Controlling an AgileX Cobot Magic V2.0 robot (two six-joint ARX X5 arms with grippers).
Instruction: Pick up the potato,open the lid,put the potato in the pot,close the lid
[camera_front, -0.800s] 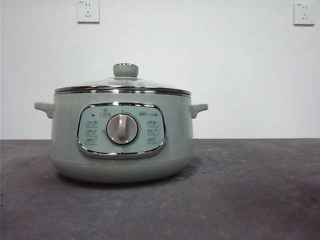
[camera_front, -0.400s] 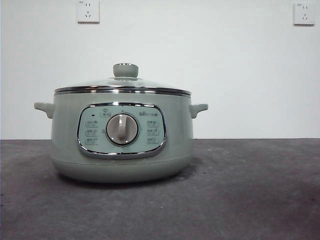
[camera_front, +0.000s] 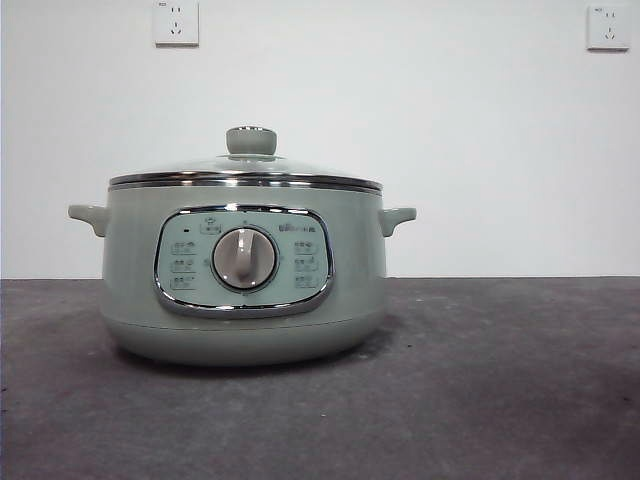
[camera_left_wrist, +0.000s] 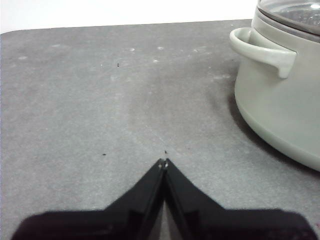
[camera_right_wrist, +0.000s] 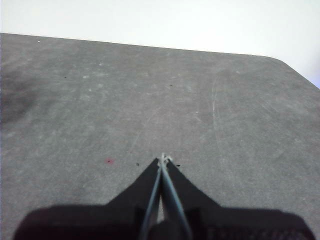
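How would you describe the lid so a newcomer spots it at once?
Find the wide pale green pot standing on the dark grey table. The lid sits shut on top of it: clear glass with a shiny steel rim, the only part with a small round green knob.

The pot (camera_front: 243, 285) stands on the counter (camera_front: 500, 380), left of centre. The lid (camera_front: 245, 170) sits on it. Two wall sockets (camera_front: 176, 22) are behind, high up.

a bare test bench in a lab-like room: a dark grey table (camera_front: 500, 380) against a plain white wall (camera_front: 450, 140), two wall sockets (camera_front: 176, 22) high up, and one electric pot (camera_front: 245, 270) set out alone.
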